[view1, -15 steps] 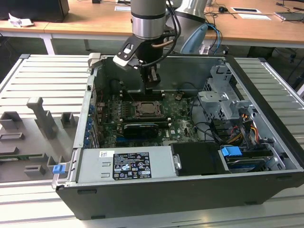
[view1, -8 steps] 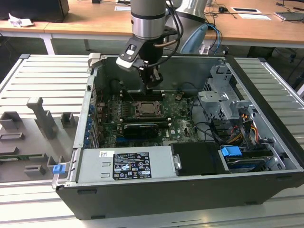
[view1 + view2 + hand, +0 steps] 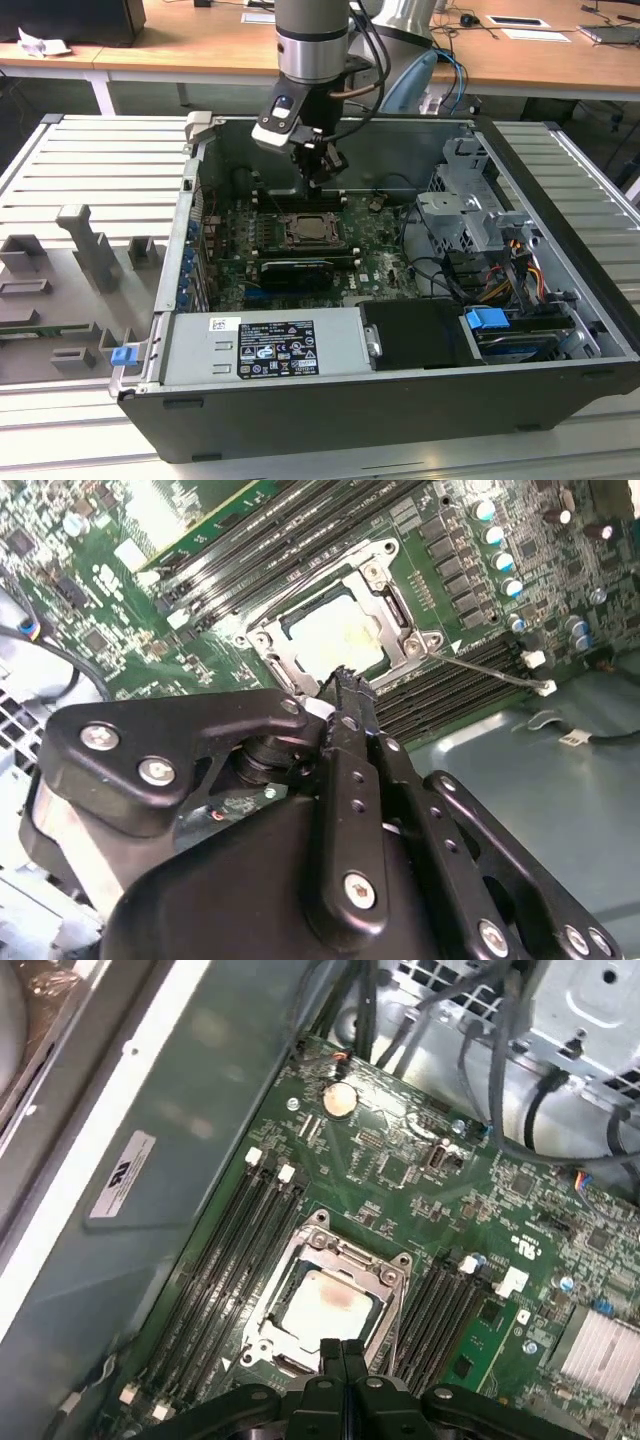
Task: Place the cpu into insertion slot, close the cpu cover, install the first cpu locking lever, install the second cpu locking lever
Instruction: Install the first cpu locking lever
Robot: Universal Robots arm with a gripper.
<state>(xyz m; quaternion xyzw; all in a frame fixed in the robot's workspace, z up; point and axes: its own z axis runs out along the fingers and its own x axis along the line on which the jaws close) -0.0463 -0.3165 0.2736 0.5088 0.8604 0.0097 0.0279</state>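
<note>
Exterior view: on a slatted table [image 3: 60, 170], an open computer case [image 3: 560, 300] takes in a robot arm [image 3: 312, 45] from above.
Over the green motherboard [image 3: 400, 1160] the jaws hang clenched on nothing, close above one edge of the insertion slot [image 3: 262, 1338]. The cpu [image 3: 330, 1300] lies flat inside it, its pale top showing through the window of the lowered cpu cover [image 3: 355, 1250]. A thin wire lever [image 3: 490, 668] juts out beside the socket.

The cpu [image 3: 325, 1305] lies in the insertion slot [image 3: 293, 236], framed by the cpu cover [image 3: 345, 1257], between memory slots [image 3: 225, 1250]; the gripper [image 3: 321, 182] hangs above.
</note>
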